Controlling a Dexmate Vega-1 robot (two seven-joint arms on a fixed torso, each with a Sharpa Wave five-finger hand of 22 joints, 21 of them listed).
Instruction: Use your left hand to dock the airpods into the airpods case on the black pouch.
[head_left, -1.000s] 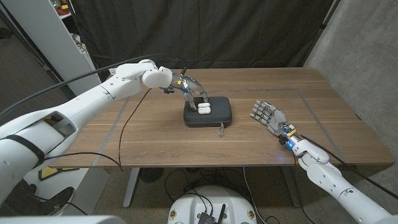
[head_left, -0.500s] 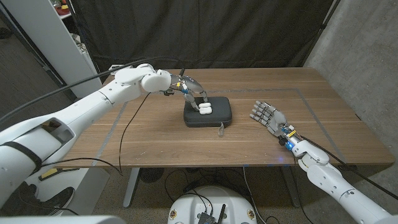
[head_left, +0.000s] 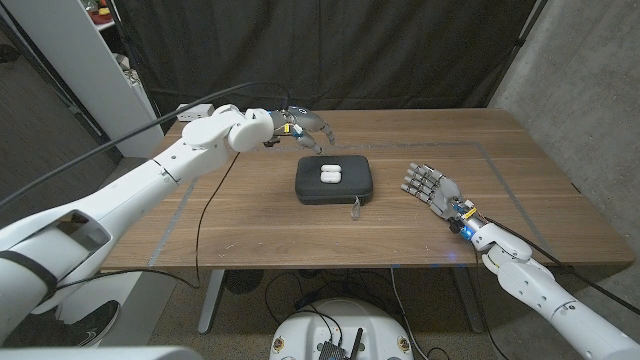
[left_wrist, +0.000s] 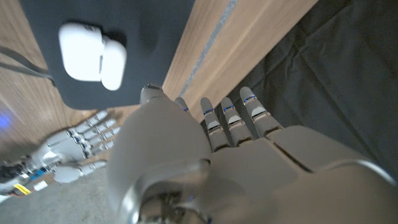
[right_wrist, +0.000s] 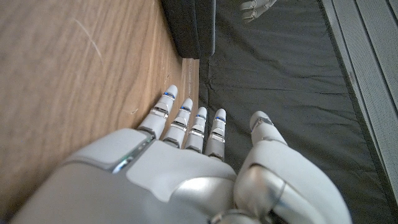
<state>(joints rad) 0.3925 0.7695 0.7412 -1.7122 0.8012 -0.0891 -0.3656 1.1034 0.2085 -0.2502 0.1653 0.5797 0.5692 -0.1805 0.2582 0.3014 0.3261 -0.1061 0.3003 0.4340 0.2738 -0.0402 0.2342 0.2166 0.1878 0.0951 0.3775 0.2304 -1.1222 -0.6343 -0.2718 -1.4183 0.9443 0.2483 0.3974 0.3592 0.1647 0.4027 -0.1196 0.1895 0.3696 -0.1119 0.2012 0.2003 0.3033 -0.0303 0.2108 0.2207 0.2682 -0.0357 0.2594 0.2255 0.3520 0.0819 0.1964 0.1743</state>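
From the head camera I have my left hand (head_left: 305, 127) hanging above the bench (head_left: 250, 220), off the black pouch (head_left: 335, 180) at about eleven o'clock from it and clear of its edge. The fingers are spread and slightly drooped, with nothing between them that I can see. My left wrist camera agrees: the fingers (left_wrist: 231, 118) reach out straight and apart over the bench's far strip and the dark curtain (left_wrist: 348, 74), holding nothing.

The pouch lies near the middle of the bench, and the white case (head_left: 330, 173) sits on top of it, a little toward twelve o'clock of the pouch's centre. In the left wrist view the case (left_wrist: 84, 53) shows as a rounded white block with a second white lobe touching its side; I think that is the open lid, but the angle is too poor for me to tell, or to tell whether the airpods are seated inside. A small clear tab or strap (head_left: 355, 207) trails off the pouch's near edge at about five o'clock.

My right hand (head_left: 432, 186) is above the bench at three o'clock from the pouch, well apart from it, fingers extended and side by side, empty. The right wrist camera shows those fingers (right_wrist: 186, 121) stretched over the wood, with the pouch's (right_wrist: 186, 28) side beyond them.
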